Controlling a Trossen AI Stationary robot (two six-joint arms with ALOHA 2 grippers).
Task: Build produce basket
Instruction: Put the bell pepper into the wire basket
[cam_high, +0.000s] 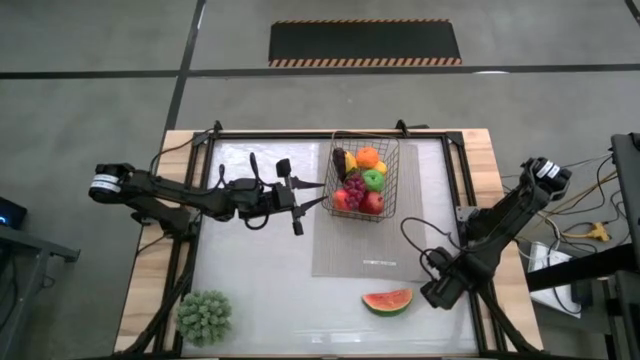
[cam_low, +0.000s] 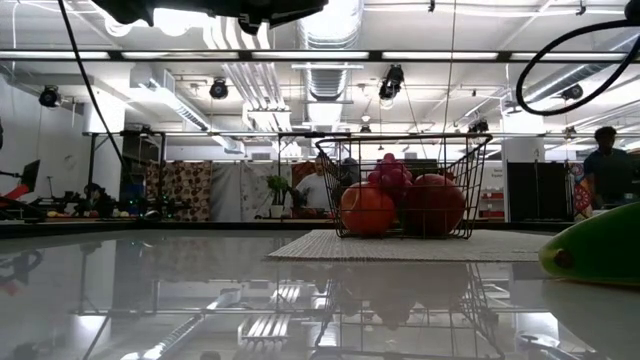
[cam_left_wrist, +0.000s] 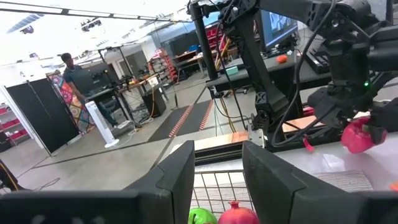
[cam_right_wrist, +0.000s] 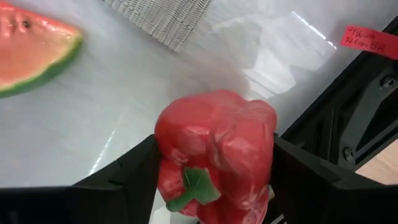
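The black wire basket (cam_high: 365, 178) stands on the grey mat (cam_high: 350, 250), holding an orange, a green apple, red apples, grapes and an eggplant. It also shows in the low view (cam_low: 405, 190). The watermelon slice (cam_high: 387, 301) lies on the table near the front. My left gripper (cam_high: 300, 197) is open and empty, raised just left of the basket. My right gripper (cam_high: 437, 290) is right of the watermelon and shut on a red pepper (cam_right_wrist: 214, 155), which the gripper hides in the high view. My right gripper pinches the red pepper between its two fingers (cam_right_wrist: 134, 174), one on each bulging side (cam_right_wrist: 165, 146). The green stem (cam_right_wrist: 193, 186) points back toward the wrist. The pepper is lifted clear of the table.
A green bushy ball (cam_high: 205, 315) sits at the table's front left corner. A black frame rail (cam_high: 455, 190) runs along the table's right side beside the right arm. Cables (cam_high: 425, 235) loop over the mat's right edge. People stand in the room beyond the table (cam_low: 605, 165).
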